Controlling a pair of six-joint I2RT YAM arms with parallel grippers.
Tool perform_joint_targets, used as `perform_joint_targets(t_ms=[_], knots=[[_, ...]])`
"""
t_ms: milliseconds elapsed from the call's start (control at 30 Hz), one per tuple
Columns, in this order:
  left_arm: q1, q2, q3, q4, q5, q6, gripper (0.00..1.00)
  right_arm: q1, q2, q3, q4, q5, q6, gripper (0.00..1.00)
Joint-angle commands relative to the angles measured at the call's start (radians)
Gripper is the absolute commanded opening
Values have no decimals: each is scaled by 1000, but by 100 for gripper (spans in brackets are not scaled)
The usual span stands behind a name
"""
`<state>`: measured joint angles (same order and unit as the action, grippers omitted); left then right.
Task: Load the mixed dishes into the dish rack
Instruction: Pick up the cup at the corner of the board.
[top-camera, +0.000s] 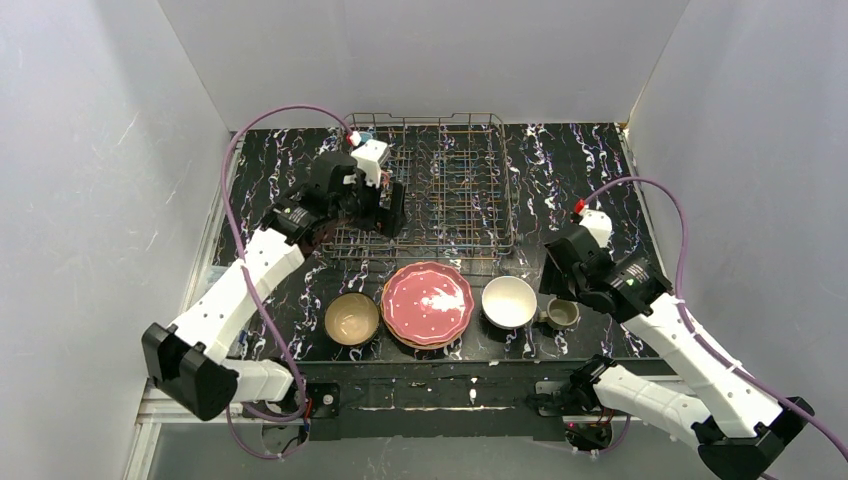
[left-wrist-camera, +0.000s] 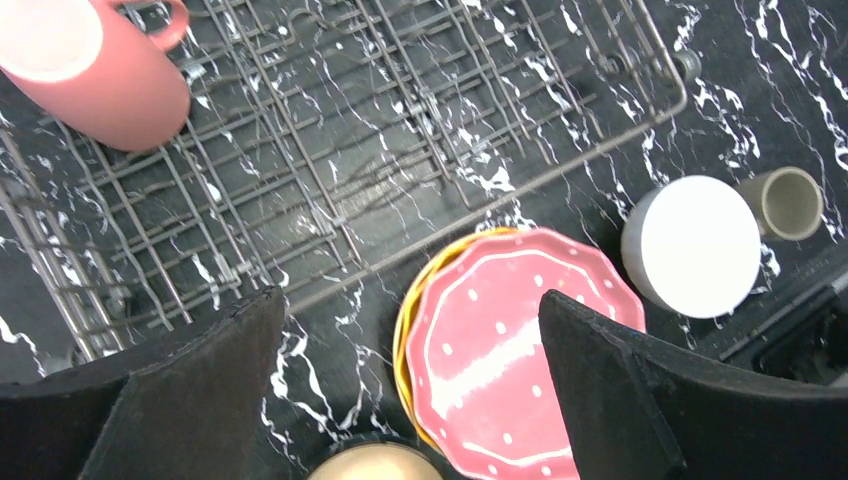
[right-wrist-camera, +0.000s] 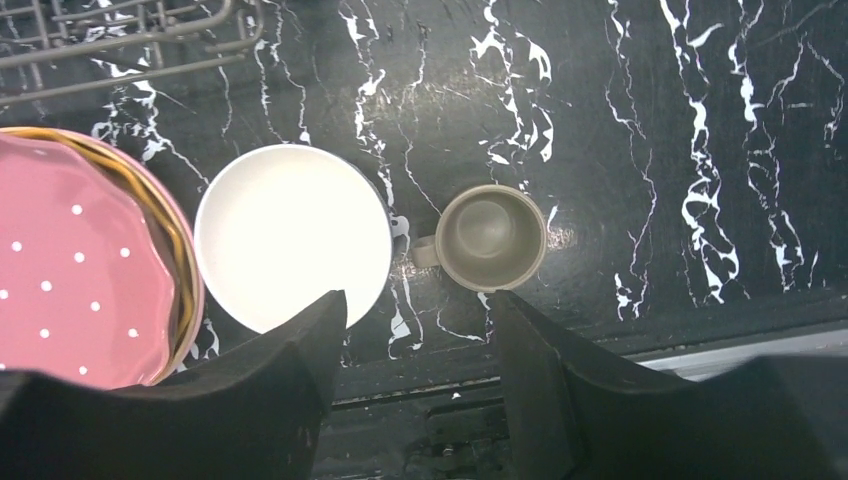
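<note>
The wire dish rack (top-camera: 430, 250) (left-wrist-camera: 400, 130) stands at the back of the black marble table. A pink mug (left-wrist-camera: 95, 75) lies on its side inside it. My left gripper (top-camera: 385, 215) (left-wrist-camera: 410, 305) hovers over the rack's front left part, open and empty. In front of the rack lie a tan bowl (top-camera: 352, 318) (left-wrist-camera: 375, 462), a pink dotted plate (top-camera: 428, 302) (left-wrist-camera: 520, 340) (right-wrist-camera: 70, 270) stacked on an orange plate (left-wrist-camera: 405, 330) (right-wrist-camera: 170, 230), a white bowl (top-camera: 509, 301) (left-wrist-camera: 690, 245) (right-wrist-camera: 292, 235) and an olive-grey mug (top-camera: 562, 313) (left-wrist-camera: 790, 203) (right-wrist-camera: 490, 237). My right gripper (top-camera: 553, 285) (right-wrist-camera: 418, 298) hangs open above the mug's near side, holding nothing.
White enclosure walls (top-camera: 120, 150) close in both sides and the back. A metal rail (top-camera: 440, 385) (right-wrist-camera: 700, 345) runs along the table's near edge, just in front of the dishes. Purple cables (top-camera: 240, 160) loop above both arms.
</note>
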<state>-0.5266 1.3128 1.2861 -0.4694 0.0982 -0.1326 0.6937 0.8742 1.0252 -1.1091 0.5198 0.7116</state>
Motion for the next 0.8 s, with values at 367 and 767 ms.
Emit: perform_joint_targets(t_ms=[367, 767], knots=[[-103, -204, -176, -143, 5, -55, 98, -8, 30, -129, 50, 78, 162, 57], [-168, -212, -249, -115, 11, -47, 98, -124, 99, -231, 183, 15, 162, 52]])
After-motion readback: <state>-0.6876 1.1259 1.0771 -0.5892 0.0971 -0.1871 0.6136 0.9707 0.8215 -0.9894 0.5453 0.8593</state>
